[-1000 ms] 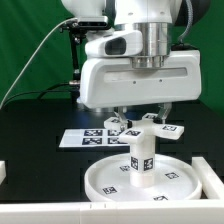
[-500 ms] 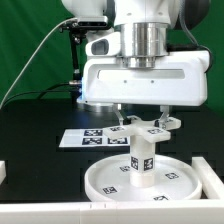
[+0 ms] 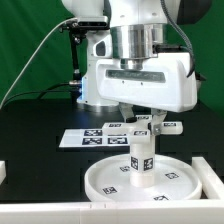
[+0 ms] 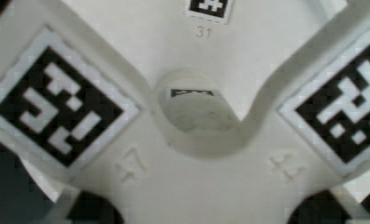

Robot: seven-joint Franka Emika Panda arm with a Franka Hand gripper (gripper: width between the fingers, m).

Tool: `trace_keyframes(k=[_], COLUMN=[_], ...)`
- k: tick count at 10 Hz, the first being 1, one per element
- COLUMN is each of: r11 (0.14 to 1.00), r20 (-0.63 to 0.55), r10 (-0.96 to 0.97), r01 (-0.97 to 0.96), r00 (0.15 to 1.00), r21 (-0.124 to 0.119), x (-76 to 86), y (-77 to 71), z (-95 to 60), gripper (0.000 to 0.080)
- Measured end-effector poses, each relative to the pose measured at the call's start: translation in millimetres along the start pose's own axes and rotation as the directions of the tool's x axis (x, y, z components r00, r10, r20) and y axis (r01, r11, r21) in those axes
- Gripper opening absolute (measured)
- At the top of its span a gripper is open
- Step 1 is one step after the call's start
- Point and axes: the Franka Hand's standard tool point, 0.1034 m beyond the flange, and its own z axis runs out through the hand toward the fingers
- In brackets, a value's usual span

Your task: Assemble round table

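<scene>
The large round disc [image 3: 103, 182] lies on the black table at the front. The short thick cylinder [image 3: 140, 165] stands upright in the disc's central hub. My gripper [image 3: 142, 119] is directly above the cylinder, shut on the small cross-shaped piece [image 3: 152, 127], which sits level at the cylinder's top end. Whether the piece touches the cylinder I cannot tell. In the wrist view the cross-shaped piece [image 4: 200, 125] fills the picture, with tagged arms spreading out on both sides. My fingers do not show clearly there.
The marker board [image 3: 85, 138] lies flat behind the disc. White bars stand at the exterior view's right [image 3: 208, 178], its left [image 3: 4, 172] and along the front edge [image 3: 50, 211]. A green backdrop and a black cable are behind the arm.
My wrist and gripper body have rotated about the vertical axis above the cylinder, turning the cross-shaped piece with them. The disc and cylinder have stayed put.
</scene>
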Motion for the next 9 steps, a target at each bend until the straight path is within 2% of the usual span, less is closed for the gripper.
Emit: trace_keyframes(k=[1,2,3,4,6,9], r11=[0.999,0.995,0.974,0.923,0.769,0.624], r20=[0.0,0.006,0.021,0.029,0.061,0.063], r10=[-0.036,-0.096,-0.224,-0.383,-0.638,-0.78], r01=[0.036,0.096,0.225,0.384,0.64,0.781], r00=[0.999,0.995,0.974,0.923,0.768,0.623], r21=[-0.001,-0.002,-0.01,-0.022,-0.013,-0.002], x=[-0.4,-1.7,-3.3,-5.0,-0.5,-0.1], y=[-0.3,-2.5,-4.6,-7.4,-13.5,-12.5], z=[-0.3,-3.4,-10.1,-17.9,-28.5,-27.5], gripper=[0.0519,0.0519,0.0626,0.0645,0.0648,0.0649])
